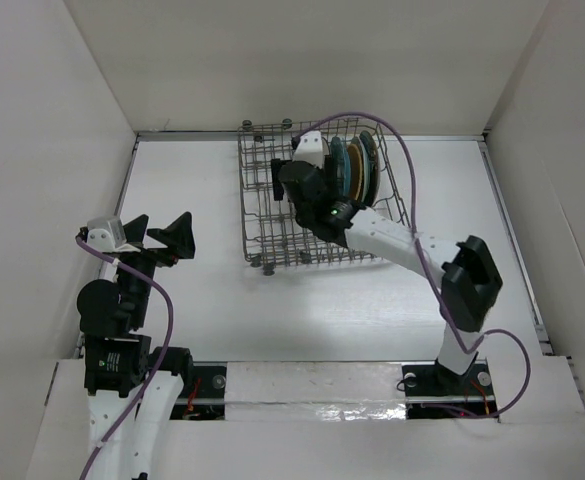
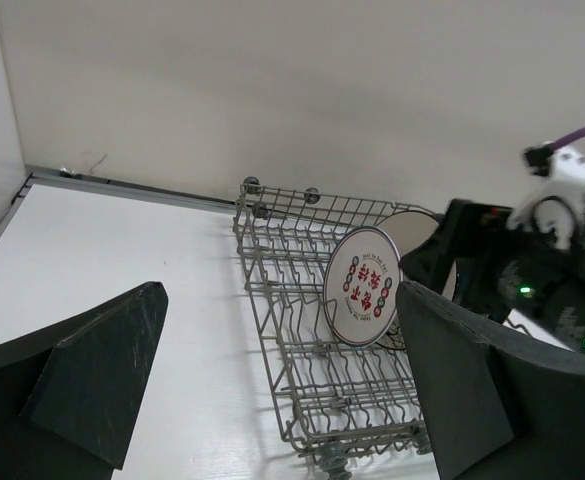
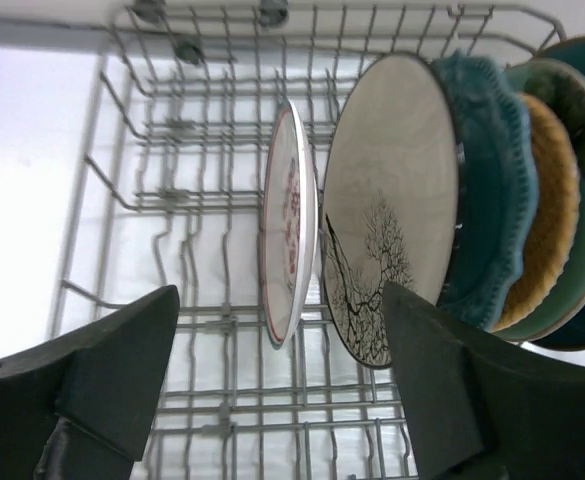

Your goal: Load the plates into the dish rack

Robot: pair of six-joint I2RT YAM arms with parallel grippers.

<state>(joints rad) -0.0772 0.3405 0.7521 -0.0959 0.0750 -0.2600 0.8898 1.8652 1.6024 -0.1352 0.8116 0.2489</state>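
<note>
Plates: six plates (image 1: 357,165) appear to stand on edge in the dish rack (image 1: 262,215), packed toward its 1 o'clock corner in the top view.
Outermost plate: the white plate with red characters (image 3: 290,235) stands a little apart from the cream tree plate (image 3: 392,190), on the side facing the empty rows.
Right jaws: spread wide and holding nothing, the fingers (image 3: 102,370) sit either side of the white plate without touching it.
Left jaws: wide open and empty, parked at 9 o'clock high above the table (image 1: 192,180), well apart from the rack.
Tipping risk: a finger brushing the white plate's rim on the way out could push it toward 9 o'clock, where only bare tines would catch it.
Snag risk: the purple cable (image 1: 404,160) arcs over the plates and the rack's 3 o'clock wall, so a sideways pull might hook wire or a rim.
Drag risk: the right arm (image 1: 392,235) crosses the rack's near rim at 5 o'clock, and a low retreat could shove the basket.
Edges: the rack's far rim lies just beside the back wall (image 1: 312,60) at 12 o'clock, so there is no exit that way.
Open room: straight up, then toward 6 o'clock, looks the safest line, with bare table at 9 o'clock.
</note>
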